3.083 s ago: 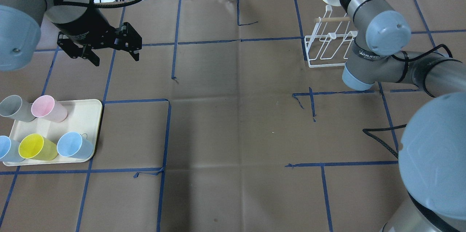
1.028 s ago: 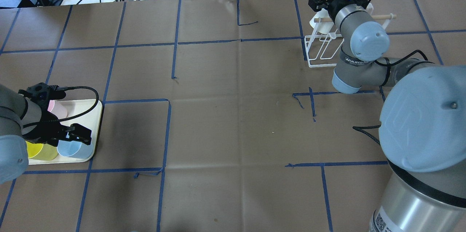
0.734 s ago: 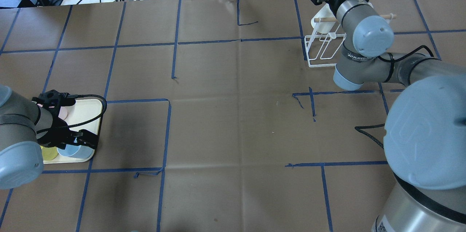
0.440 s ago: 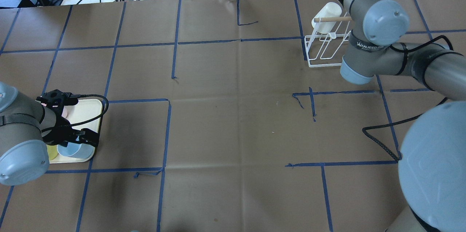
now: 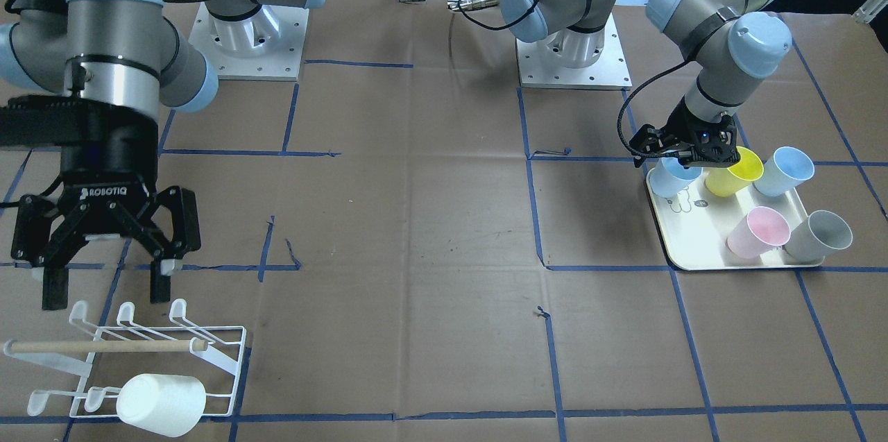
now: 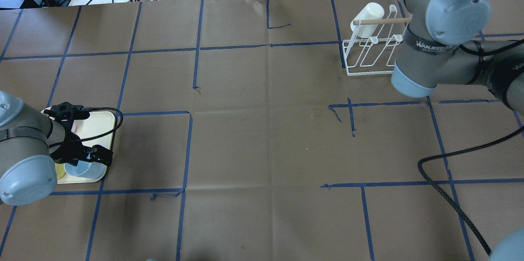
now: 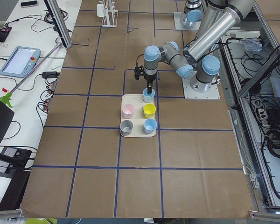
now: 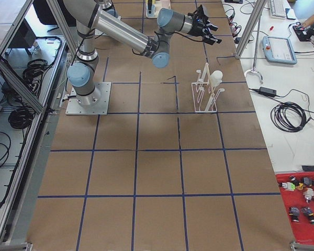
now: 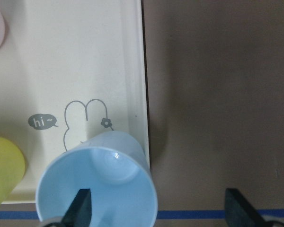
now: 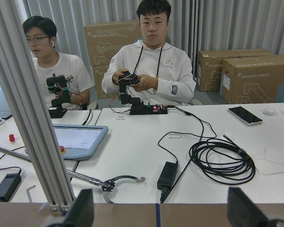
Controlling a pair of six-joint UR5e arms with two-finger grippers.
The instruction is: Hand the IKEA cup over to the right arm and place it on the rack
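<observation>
1. Left hand (image 9: 159, 208) spread wide over light-blue cup (image 9: 97, 189): one finger (image 9: 80, 210) inside the mouth, the other well outside, over bare counter (image 9: 217, 94). Nothing pinched yet.
2. Cup upright in corner of tray (image 9: 85, 56), close to the rim; yellow cup (image 9: 4, 170) just beside.
3. Right hand (image 5: 107, 287) spread and empty, hanging just above rack (image 5: 104, 346). White cup (image 5: 161, 404) already on a prong there.
4. Probable step: wall pinch about to close. Handover and racking not begun.
5. Risks:
   - Single-wall pinch on thin plastic: likely to swing or slip in transit, leaving a bad pose for handover.
   - Outer finger sweeping in across the tray rim: could snag the lip and shove tray or cup.
   - Lift drifting sideways: could knock yellow cup.
   - Off-centre closure: could tip cup over the tray edge.
</observation>
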